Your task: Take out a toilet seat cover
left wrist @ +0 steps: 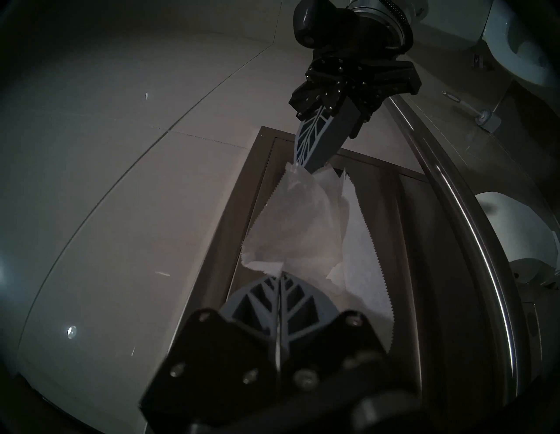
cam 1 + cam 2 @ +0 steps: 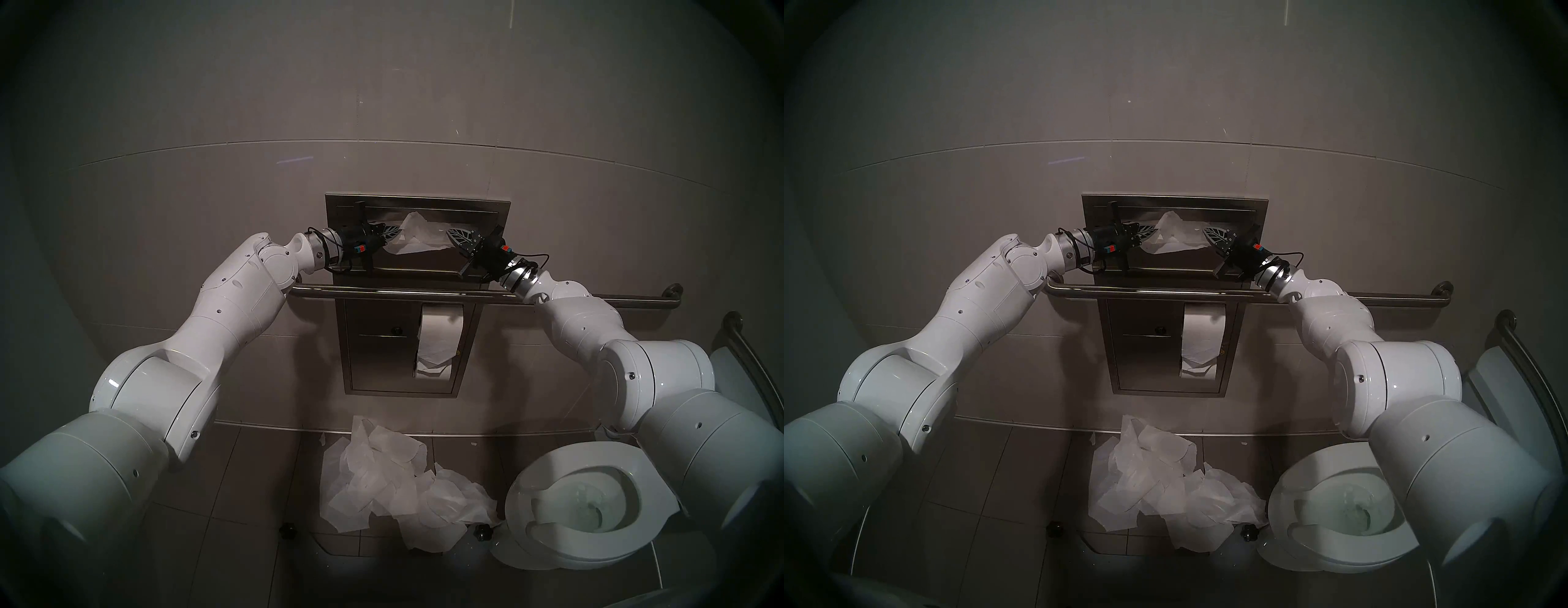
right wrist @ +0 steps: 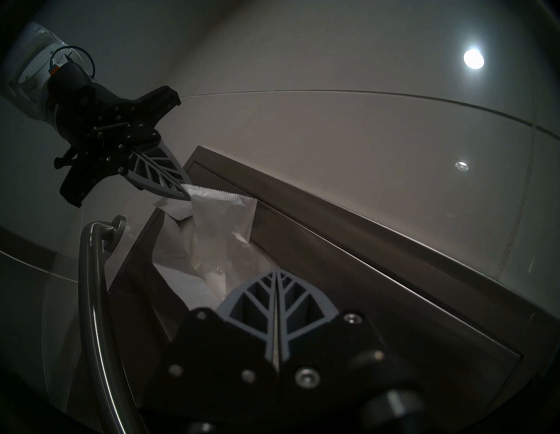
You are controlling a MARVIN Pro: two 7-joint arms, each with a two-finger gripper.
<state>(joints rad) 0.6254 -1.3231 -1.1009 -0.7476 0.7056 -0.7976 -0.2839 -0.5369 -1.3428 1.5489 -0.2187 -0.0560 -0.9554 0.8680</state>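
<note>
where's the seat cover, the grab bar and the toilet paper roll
seat cover [image 2: 418, 240], head left view, crumpled middle at the dispenser slot
grab bar [image 2: 403, 294], head left view, mid-span of the rail
toilet paper roll [image 2: 441, 329], head left view, front face

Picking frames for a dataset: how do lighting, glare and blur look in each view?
Head views: dim, dark fisheye rim, curved tile lines. Left wrist: glare streak along the grab bar, blurred gripper base. Right wrist: bright ceiling light flares; foreground blurred.

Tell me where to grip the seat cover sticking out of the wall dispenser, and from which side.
Take the toilet seat cover at its two outer edges, one end effector from each side, level with the dispenser slot. The sheet is wide, thin and creased, so spread pinches should pull it out evenly. The left end effector and right end effector already pinch there.
</note>
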